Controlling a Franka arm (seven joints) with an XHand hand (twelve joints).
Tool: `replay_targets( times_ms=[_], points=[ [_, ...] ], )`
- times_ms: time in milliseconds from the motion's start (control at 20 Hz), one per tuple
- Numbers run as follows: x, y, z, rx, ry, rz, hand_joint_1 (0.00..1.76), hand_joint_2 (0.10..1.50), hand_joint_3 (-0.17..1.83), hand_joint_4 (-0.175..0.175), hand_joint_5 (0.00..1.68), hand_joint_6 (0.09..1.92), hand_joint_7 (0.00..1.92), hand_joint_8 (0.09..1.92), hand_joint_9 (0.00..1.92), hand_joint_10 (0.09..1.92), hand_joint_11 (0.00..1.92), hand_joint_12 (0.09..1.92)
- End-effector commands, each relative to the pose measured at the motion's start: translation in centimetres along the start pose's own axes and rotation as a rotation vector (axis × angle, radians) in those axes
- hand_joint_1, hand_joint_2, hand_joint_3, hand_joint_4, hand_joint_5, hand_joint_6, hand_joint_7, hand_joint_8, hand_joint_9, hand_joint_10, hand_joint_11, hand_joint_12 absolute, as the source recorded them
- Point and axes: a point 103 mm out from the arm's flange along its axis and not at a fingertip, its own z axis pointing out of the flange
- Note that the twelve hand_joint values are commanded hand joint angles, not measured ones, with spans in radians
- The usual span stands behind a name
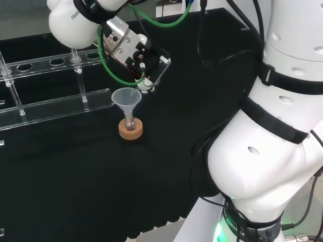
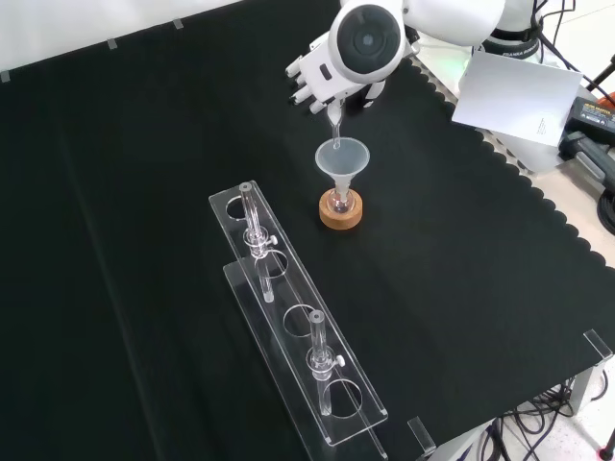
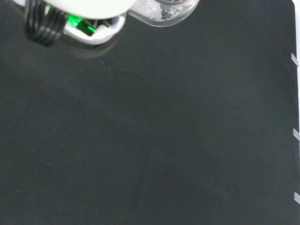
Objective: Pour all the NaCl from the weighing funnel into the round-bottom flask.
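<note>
A small round-bottom flask (image 1: 130, 122) stands in a cork ring (image 1: 130, 131) on the black cloth, with a clear plastic funnel (image 1: 126, 98) seated in its neck. In the front view the same flask (image 2: 338, 201), cork ring (image 2: 342, 215) and funnel (image 2: 343, 159) sit mid-cloth. The hand (image 1: 137, 54) hovers just above the funnel's rim, fingers curled round the glass weighing funnel (image 2: 334, 123), which is tilted so that its thin stem dips into the funnel's mouth. Behind the arm's round grey cap the hand (image 2: 315, 84) shows its knuckles. The wrist view catches the weighing funnel (image 3: 164, 11) with white grains inside.
A long clear acrylic rack (image 2: 288, 317) holding two glass tubes lies in front of the flask in the front view; in the head view the rack (image 1: 50, 85) is at the left. A white sheet (image 2: 509, 91) rests at the cloth's scalloped right edge.
</note>
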Motion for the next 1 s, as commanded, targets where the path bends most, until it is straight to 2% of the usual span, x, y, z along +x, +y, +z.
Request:
replay_targets(
  times_ms=[50,400,1000],
  points=[
    [0.24,0.10,-0.05,0.000,-0.037,-0.002,1.12,0.63,0.73,0.175,1.24,0.77,0.70,0.65,1.03,0.28,0.80,1.07],
    [0.55,0.29,-0.18,-0.004,-0.088,0.000,1.12,0.63,0.73,0.175,1.24,0.77,0.70,0.65,1.03,0.28,0.80,1.07],
    [0.41,0.08,-0.91,-0.010,-0.136,0.009,1.12,0.63,0.74,0.175,1.23,0.78,0.69,0.65,1.03,0.28,0.80,1.07]
  ],
)
